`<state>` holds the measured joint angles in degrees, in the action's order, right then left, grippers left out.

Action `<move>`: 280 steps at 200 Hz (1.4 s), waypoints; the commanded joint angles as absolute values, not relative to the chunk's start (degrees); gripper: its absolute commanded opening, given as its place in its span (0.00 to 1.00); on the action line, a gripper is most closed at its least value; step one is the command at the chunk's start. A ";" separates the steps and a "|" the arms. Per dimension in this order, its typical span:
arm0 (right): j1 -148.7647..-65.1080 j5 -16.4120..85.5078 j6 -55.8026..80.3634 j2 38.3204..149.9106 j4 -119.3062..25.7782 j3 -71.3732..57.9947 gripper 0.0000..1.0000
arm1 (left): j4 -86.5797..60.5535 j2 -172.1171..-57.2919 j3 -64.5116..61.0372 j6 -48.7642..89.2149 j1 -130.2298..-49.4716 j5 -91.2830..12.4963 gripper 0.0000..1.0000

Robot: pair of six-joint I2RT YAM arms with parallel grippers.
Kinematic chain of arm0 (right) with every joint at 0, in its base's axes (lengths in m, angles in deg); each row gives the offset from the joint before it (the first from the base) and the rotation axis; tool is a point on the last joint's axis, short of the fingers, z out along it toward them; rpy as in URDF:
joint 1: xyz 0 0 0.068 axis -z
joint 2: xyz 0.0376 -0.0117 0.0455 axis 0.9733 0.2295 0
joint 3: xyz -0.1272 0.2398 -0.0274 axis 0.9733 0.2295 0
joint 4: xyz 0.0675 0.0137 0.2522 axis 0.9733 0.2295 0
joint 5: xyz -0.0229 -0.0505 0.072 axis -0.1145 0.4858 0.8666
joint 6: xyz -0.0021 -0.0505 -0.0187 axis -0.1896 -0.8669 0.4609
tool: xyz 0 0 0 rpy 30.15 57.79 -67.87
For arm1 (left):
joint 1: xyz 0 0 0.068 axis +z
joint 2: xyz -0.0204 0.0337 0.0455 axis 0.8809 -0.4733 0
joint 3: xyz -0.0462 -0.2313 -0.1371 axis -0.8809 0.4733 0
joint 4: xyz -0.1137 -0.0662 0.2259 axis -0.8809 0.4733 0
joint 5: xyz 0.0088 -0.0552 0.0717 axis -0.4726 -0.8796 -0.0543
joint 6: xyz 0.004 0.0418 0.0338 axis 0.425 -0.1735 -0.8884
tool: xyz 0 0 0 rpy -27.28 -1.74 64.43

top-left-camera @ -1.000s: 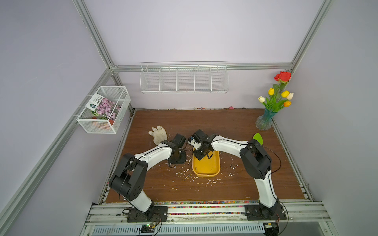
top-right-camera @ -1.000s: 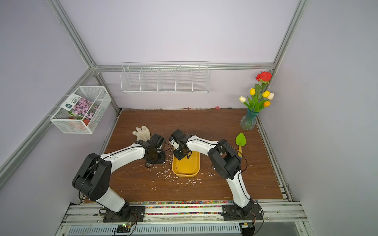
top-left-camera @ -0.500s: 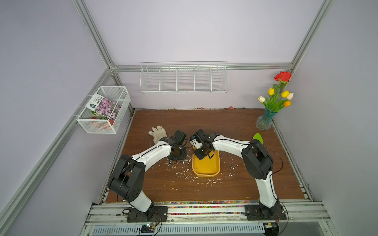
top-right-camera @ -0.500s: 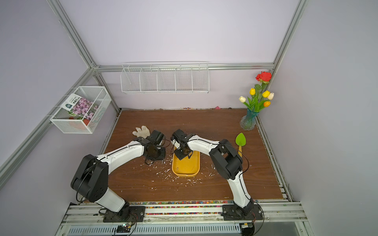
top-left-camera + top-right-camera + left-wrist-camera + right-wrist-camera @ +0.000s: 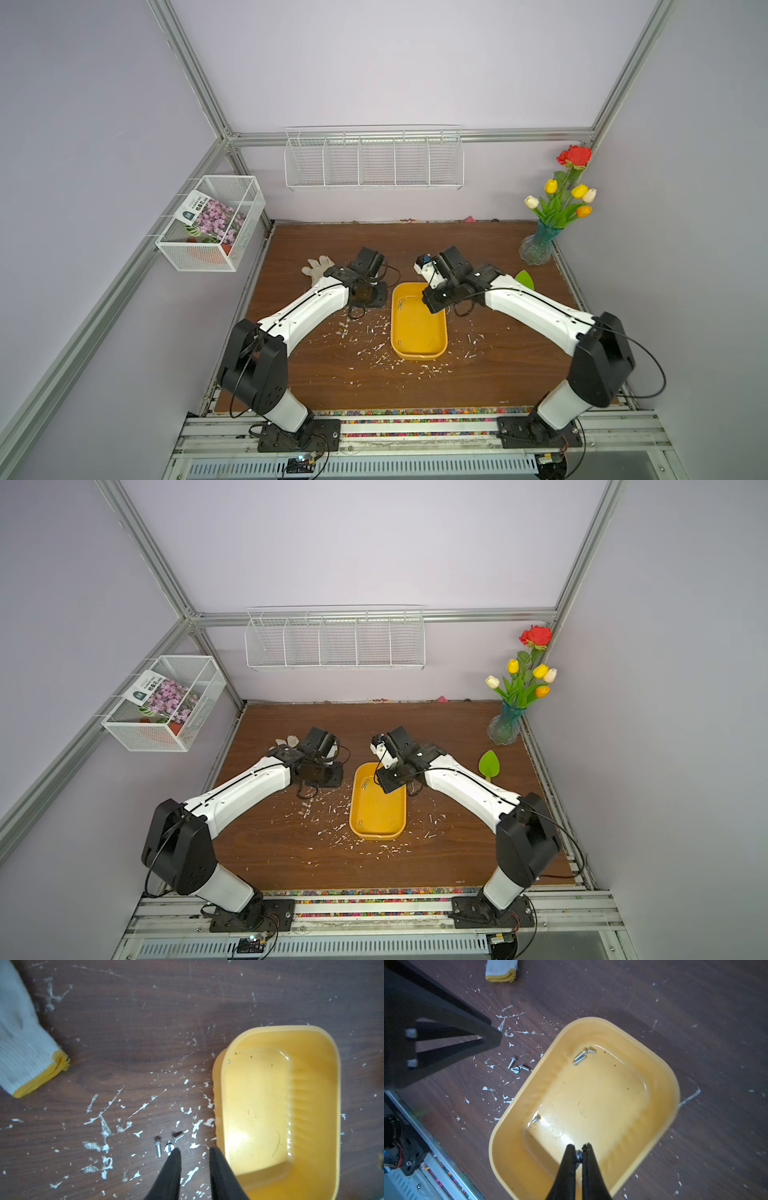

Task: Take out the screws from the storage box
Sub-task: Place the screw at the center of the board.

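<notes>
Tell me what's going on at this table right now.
The robot is clearing out the yellow storage box. The right hand is shut on one screw over the box. Four more lie inside: a cluster of three near one corner and a single one. The left hand is open and empty beside the box, next to three screws already out on the wooden table.
</notes>
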<state>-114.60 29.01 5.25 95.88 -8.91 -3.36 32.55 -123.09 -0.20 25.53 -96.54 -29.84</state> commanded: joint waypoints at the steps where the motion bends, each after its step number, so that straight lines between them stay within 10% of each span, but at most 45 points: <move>1: -112.09 23.44 8.11 89.51 -5.38 3.61 0.00 | 32.08 -125.96 -4.20 22.24 -98.64 -30.95 0.29; 157: -106.42 21.46 12.03 93.29 -6.94 19.60 0.00 | 41.83 -148.24 -19.82 22.33 -108.46 -17.71 0.29; 280: -106.40 23.18 12.47 94.11 -6.73 19.30 0.26 | 46.98 -157.48 -26.73 23.35 -109.37 -12.94 0.34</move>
